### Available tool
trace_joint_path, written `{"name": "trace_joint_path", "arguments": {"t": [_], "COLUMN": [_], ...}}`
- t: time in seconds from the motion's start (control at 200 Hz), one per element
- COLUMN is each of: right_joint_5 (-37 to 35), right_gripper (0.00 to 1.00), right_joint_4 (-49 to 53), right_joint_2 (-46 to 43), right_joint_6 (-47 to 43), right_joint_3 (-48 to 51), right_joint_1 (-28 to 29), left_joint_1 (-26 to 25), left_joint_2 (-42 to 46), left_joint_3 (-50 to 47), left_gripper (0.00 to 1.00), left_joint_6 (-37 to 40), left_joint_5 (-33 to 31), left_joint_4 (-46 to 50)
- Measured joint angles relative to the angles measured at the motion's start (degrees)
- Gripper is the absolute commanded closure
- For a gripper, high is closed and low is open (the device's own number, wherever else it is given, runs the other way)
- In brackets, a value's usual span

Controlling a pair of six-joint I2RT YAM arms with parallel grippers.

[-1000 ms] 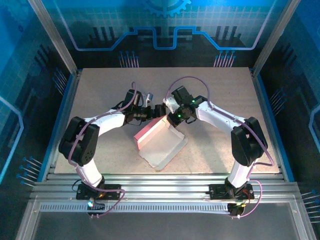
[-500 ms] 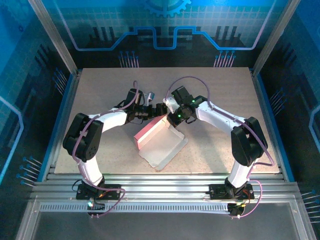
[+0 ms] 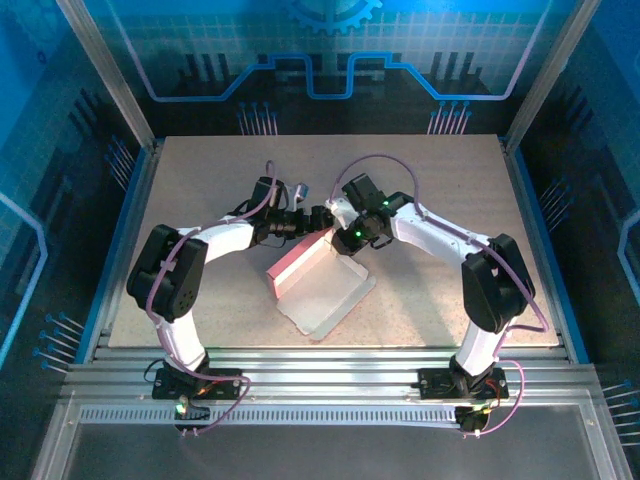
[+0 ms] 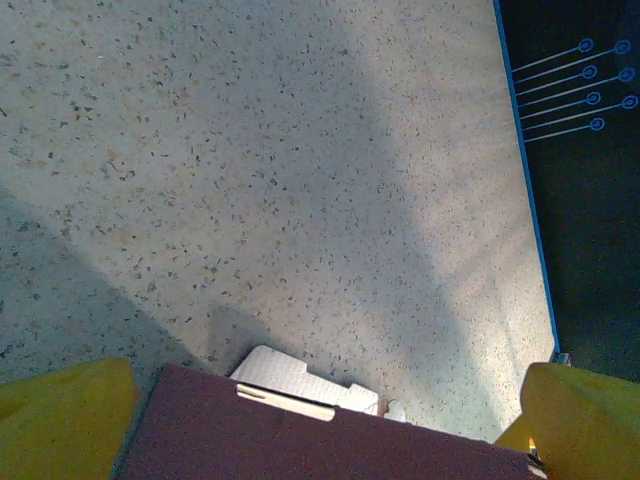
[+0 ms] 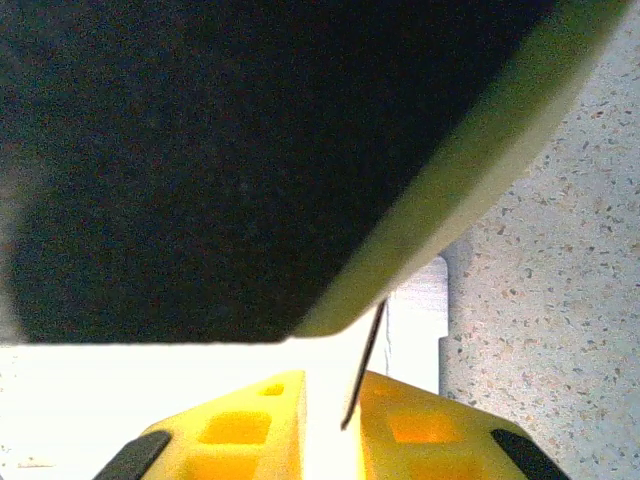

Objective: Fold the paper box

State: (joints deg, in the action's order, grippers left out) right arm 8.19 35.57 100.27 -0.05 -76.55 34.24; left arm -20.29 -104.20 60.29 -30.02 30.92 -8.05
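The paper box [image 3: 322,292] lies half folded in the middle of the table, whitish inside up, with a pink wall [image 3: 297,263] raised along its left side. My left gripper [image 3: 318,221] hovers at that wall's far end, open; in the left wrist view its yellow fingers [image 4: 62,415] stand wide apart with the pink panel [image 4: 300,440] between them and a white flap [image 4: 290,375] beyond. My right gripper [image 3: 343,247] is at the box's far right side. Its jaws [image 5: 335,400] stand slightly apart, open, with a thin cardboard edge [image 5: 366,355] between them, against the right finger.
The speckled tabletop [image 3: 420,180] stretches bare behind and to both sides of the box. Metal frame rails [image 3: 330,360] run along the near edge, by both arm bases. A blue edge strip [image 4: 525,200] marks the table's side.
My right gripper's jaws have parted a little around the cardboard edge. The left arm's elbow swung slightly right early on, and its gripper stayed wide.
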Motion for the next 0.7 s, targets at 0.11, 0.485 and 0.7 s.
{"name": "trace_joint_path", "arguments": {"t": [0.11,0.485,0.7], "right_joint_5": [1.11,9.66,13.22], "right_gripper": [0.68,0.15,0.06], "right_joint_4": [-0.28,-9.97,-17.11], "right_joint_2": [-2.01,-17.51,-20.79], "right_joint_6": [0.57,4.5,5.05], "right_joint_3": [0.98,12.02,18.27], "right_joint_1": [-0.02,-5.05,-11.28], "left_joint_1": [0.07,0.11,0.11], "left_joint_2": [0.0,0.0,0.0], "left_joint_3": [0.0,0.0,0.0], "left_gripper": [0.01,0.01,0.01], "left_joint_6": [0.0,0.0,0.0], "left_joint_5": [0.0,0.02,0.02], "left_joint_4": [0.0,-0.02,-0.04]}}
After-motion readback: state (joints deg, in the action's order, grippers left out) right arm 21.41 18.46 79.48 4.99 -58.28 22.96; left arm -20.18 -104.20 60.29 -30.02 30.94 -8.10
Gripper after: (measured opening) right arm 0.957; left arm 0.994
